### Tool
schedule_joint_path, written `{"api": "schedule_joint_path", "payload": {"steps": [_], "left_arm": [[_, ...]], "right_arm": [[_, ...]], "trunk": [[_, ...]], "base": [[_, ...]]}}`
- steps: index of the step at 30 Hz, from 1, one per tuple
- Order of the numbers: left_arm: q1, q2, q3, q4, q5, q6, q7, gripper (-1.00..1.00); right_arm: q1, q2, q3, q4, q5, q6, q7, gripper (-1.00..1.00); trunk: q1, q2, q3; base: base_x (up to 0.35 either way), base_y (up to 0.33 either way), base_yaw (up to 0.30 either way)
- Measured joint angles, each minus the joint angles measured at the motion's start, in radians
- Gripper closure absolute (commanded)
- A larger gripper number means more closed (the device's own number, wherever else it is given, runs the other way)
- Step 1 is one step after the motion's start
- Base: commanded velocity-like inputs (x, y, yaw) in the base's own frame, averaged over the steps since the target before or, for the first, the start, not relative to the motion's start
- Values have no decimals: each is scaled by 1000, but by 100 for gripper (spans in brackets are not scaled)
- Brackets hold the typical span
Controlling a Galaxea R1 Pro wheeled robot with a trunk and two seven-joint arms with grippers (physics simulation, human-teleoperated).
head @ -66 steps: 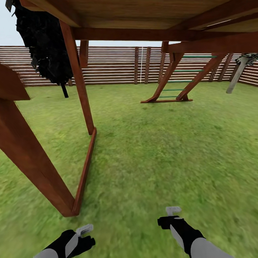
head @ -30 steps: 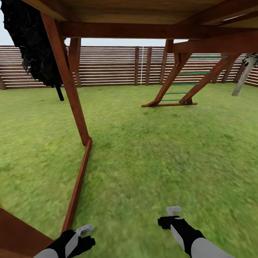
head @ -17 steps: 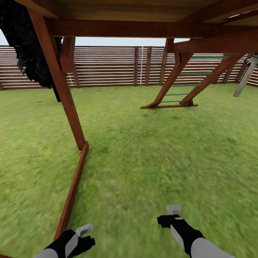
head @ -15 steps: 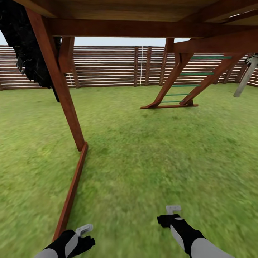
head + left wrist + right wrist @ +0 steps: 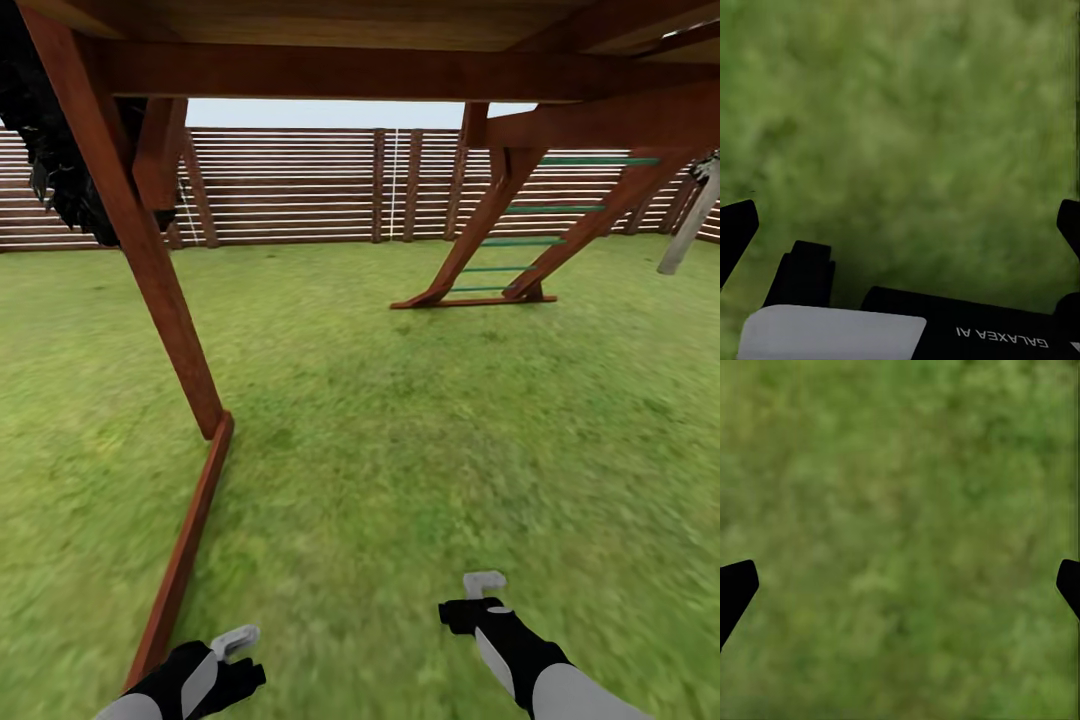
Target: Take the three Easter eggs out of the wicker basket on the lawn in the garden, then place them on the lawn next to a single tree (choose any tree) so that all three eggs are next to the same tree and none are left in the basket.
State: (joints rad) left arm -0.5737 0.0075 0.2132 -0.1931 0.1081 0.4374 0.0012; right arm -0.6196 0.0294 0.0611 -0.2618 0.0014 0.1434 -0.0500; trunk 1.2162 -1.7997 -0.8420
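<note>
While over lawn [image 5: 420, 420] under wooden frame [image 5: 150, 280]: L gripper [image 5: 900, 225] & R gripper [image 5: 900, 585] spread, empty

wooden playset frame [image 5: 150, 270] overhead | slatted fence [image 5: 300, 185] behind — sky pale, perhaps overcast

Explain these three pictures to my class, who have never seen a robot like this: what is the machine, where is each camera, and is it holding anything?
It is a simulated wheeled robot with two arms. The head camera looks forward and down: its left gripper and right gripper hang low over the lawn. It stands under a brown wooden play frame with a ladder; a slatted fence runs behind. The other two pictures come from cameras on each wrist, looking down at grass past dark fingertips set wide apart. Both grippers are open and empty.
</note>
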Motion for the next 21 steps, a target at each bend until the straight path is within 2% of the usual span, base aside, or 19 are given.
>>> {"api": "schedule_joint_path", "payload": {"steps": [10,21], "left_arm": [[0,0,0,0,0,0,0,-100],[0,0,0,0,0,0,0,-100]], "right_arm": [[0,0,0,0,0,0,0,-100],[0,0,0,0,0,0,0,-100]], "trunk": [[0,0,0],[0,0,0]], "base": [[336,-71,38],[336,-71,258]]}}
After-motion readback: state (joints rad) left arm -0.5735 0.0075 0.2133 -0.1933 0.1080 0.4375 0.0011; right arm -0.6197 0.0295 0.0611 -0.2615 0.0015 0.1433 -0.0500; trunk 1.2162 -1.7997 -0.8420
